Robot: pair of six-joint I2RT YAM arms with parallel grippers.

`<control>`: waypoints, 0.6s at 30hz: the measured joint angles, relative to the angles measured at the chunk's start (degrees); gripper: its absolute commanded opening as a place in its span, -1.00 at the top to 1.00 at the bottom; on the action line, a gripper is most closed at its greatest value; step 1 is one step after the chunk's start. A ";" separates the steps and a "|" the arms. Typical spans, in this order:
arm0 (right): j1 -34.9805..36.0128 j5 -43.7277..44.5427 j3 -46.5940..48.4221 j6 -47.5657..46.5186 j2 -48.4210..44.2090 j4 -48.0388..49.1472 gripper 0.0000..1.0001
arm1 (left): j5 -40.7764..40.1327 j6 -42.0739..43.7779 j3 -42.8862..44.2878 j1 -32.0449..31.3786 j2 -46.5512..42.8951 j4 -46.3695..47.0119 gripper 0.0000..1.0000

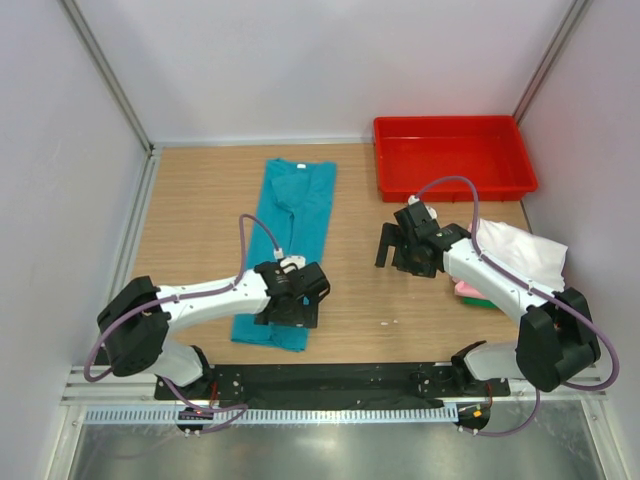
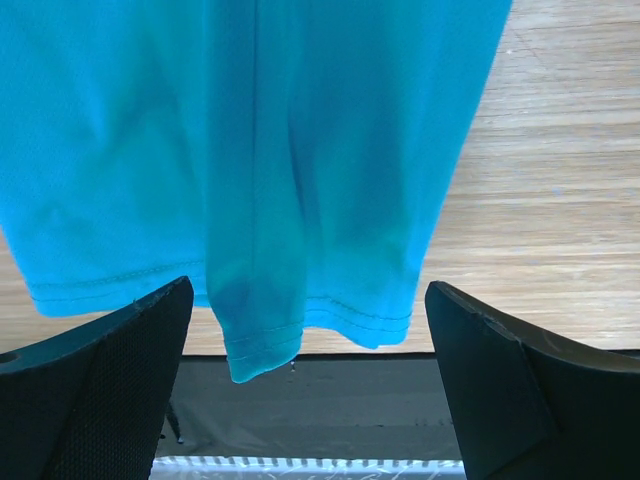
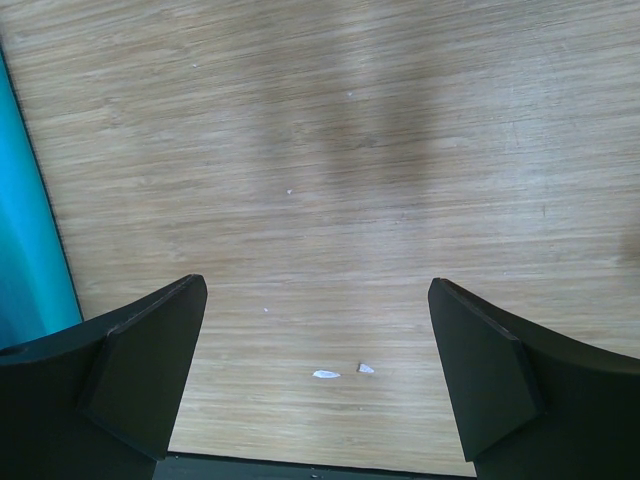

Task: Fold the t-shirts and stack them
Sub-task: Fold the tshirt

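A teal t-shirt [image 1: 290,225], folded lengthwise into a long strip, lies on the wooden table from the back down to the front edge. My left gripper [image 1: 293,305] hovers open over its near end. In the left wrist view the shirt's hem [image 2: 300,200] lies between and beyond the spread fingers [image 2: 100,385], with nothing gripped. My right gripper [image 1: 397,250] stands open over bare wood right of the shirt; its wrist view shows only the shirt's edge [image 3: 25,240] at far left. Folded t-shirts are piled at the right: white [image 1: 520,250] on top, pink [image 1: 466,289] and green [image 1: 482,300] beneath, partly hidden by the right arm.
A red plastic tray [image 1: 455,180] stands at the back right, beside the wall. Small white scraps [image 3: 326,375] lie on the wood under the right gripper. A black base plate [image 1: 340,380] runs along the table's near edge. Walls close in left, right and back.
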 measured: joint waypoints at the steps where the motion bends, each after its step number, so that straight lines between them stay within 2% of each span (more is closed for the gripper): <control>1: 0.00 -0.07 -0.04 0.02 0.00 0.04 -0.99 | -0.17 0.02 -0.09 0.02 0.00 -0.22 -1.00; 4: 0.02 -0.22 -0.11 0.02 0.02 0.13 -0.99 | -0.28 0.02 -1.01 0.00 0.00 -0.24 -0.97; 8: 0.02 -0.28 -0.13 0.00 0.02 0.11 -0.99 | -0.68 -0.28 -2.08 0.00 -0.02 -0.96 -0.66; 11: 0.02 -0.28 -0.17 0.00 0.02 0.13 -0.99 | -1.49 -0.50 -2.40 0.00 -0.72 -1.60 -0.51; 18: 0.02 -0.33 -0.61 0.02 0.02 0.15 -0.99 | -3.02 -1.55 -3.89 0.00 -4.55 -3.21 -0.26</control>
